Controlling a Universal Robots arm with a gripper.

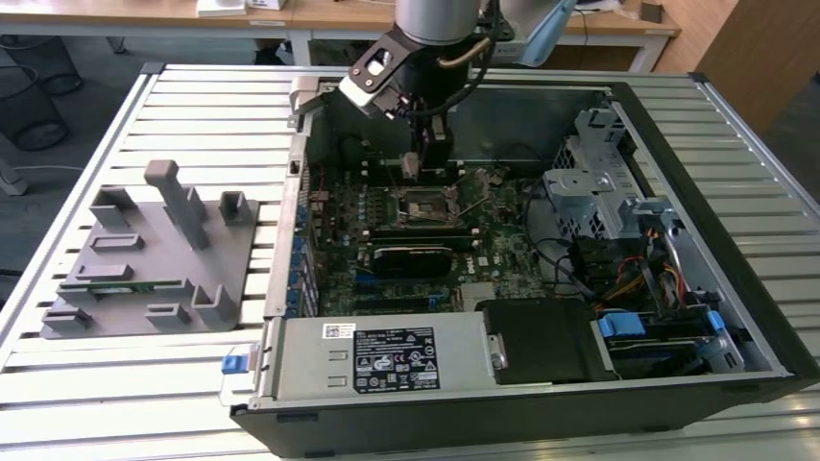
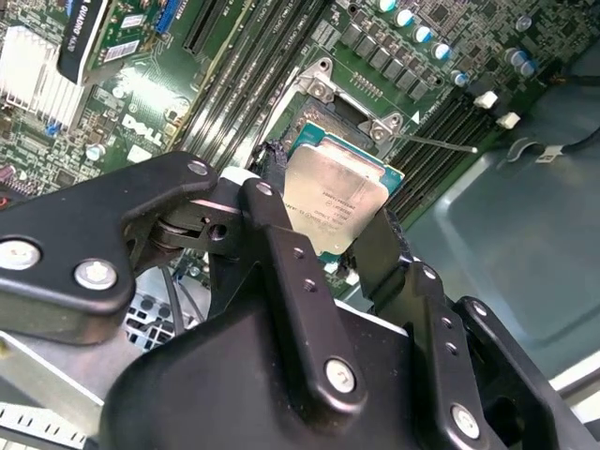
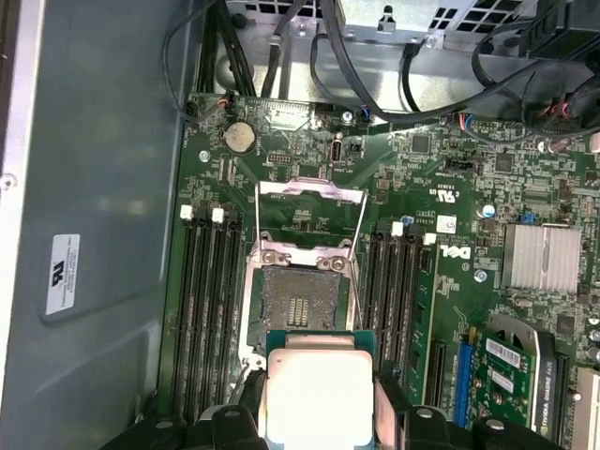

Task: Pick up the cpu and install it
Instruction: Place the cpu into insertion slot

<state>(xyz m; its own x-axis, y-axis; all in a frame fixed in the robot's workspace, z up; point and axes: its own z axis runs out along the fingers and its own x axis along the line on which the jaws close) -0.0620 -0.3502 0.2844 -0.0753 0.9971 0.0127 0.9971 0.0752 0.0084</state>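
My gripper (image 2: 328, 225) is pinching the cpu (image 2: 333, 187) by two opposite edges, its silvery top showing in both wrist views. I'm holding it just above the open socket (image 3: 300, 302), not seated. The socket sits on the motherboard (image 3: 450, 234) inside the open computer case (image 1: 673, 134). Beside the case on the slatted table (image 1: 141, 394), a grey fixture (image 1: 192, 252) holds a green memory stick (image 1: 123, 285).

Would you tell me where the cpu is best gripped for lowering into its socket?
Grip the cpu by two opposite edges, from above its flat top; it is a thin square, and the end effector pinches it that way near the open socket.
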